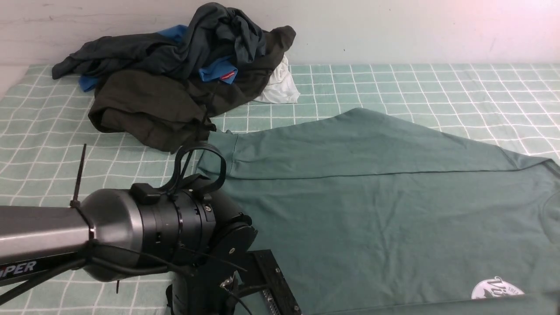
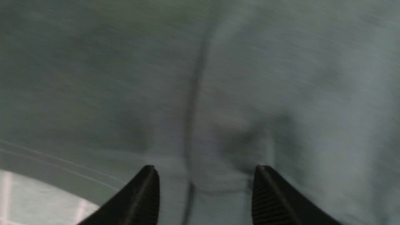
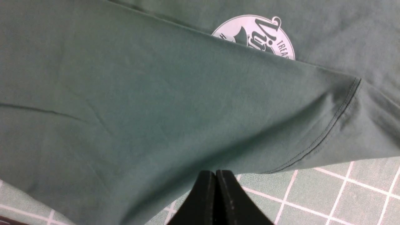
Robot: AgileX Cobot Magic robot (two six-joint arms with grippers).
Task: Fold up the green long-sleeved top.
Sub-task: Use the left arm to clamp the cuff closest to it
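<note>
The green long-sleeved top (image 1: 372, 210) lies spread flat on the checked cover, with its white round logo (image 1: 496, 288) at the near right. One sleeve stretches along the far side toward the clothes pile. In the right wrist view the other sleeve (image 3: 156, 93) lies folded over the body and hides part of the logo (image 3: 259, 34). My right gripper (image 3: 215, 171) is shut well above the top. My left gripper (image 2: 204, 168) hangs open just above the top (image 2: 281, 78), nothing between its fingers. The left arm (image 1: 153, 227) fills the near left of the front view.
A pile of dark garments (image 1: 175, 87) with a blue one (image 1: 218, 70) and a white cloth (image 1: 278, 85) sits at the back left against the wall. The pale green checked cover (image 1: 43, 131) spans the whole surface.
</note>
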